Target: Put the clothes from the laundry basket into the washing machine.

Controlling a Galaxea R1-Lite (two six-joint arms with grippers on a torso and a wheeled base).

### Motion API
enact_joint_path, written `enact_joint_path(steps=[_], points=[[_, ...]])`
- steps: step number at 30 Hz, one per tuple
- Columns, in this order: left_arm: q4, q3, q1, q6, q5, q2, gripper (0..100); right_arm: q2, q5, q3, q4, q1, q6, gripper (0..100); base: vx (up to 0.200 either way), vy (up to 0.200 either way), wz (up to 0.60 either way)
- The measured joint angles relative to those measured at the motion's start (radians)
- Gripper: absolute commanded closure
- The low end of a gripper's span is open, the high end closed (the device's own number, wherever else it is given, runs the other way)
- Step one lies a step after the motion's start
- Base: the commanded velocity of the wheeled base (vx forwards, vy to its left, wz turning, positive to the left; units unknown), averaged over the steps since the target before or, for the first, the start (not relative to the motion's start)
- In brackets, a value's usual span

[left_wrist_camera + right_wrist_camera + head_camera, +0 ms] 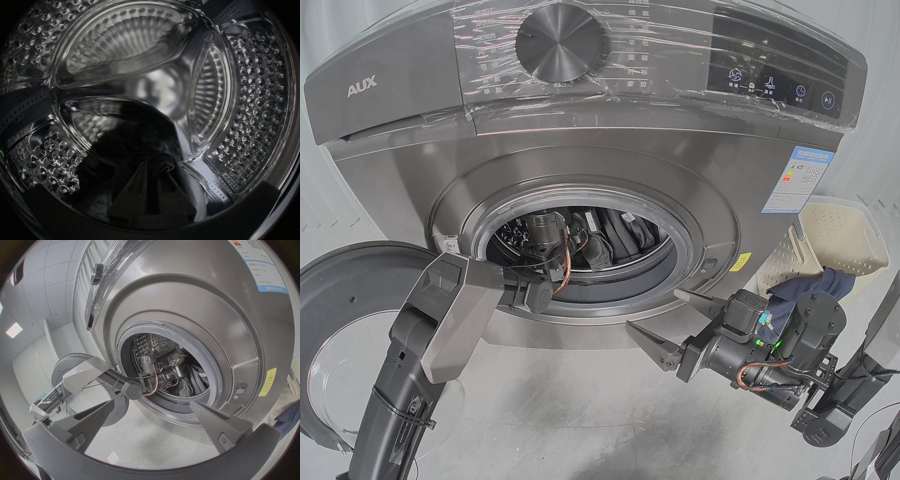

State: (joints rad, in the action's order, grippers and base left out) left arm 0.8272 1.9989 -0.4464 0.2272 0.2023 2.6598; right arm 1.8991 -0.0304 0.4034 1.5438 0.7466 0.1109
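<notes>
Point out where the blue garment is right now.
In the head view the blue garment is on the robot's right, draped over the front edge of the cream laundry basket, beside the washing machine.

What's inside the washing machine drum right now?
At the bottom of the drum lie dark clothes, with the left claw in among them. What lies under the pile, and whether the claw grips any cloth, is hidden.
</notes>
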Motion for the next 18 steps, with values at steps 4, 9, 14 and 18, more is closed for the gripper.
enact_joint_path(steps=[4, 9, 14, 18], points=[[0.001, 0.000, -0.004, 0.001, 0.000, 0.003, 0, 0.001, 0.000, -0.001, 0.000, 0.000, 0.000, 0, 0.000, 0.000, 0.00], [-0.007, 0.000, -0.022, 0.008, 0.001, -0.001, 0, 0.001, 0.000, -0.002, 0.000, 0.000, 0.000, 0, 0.000, 0.000, 0.00], [-0.018, -0.069, -0.040, 0.003, -0.006, -0.028, 0, 0.001, 0.000, -0.003, 0.000, 0.000, 0.000, 0, 0.000, 0.000, 0.00], [-0.035, -0.196, -0.058, -0.011, -0.030, -0.065, 0, 0.001, 0.000, -0.003, 0.000, 0.000, 0.000, 0, 0.000, 0.000, 0.00]])
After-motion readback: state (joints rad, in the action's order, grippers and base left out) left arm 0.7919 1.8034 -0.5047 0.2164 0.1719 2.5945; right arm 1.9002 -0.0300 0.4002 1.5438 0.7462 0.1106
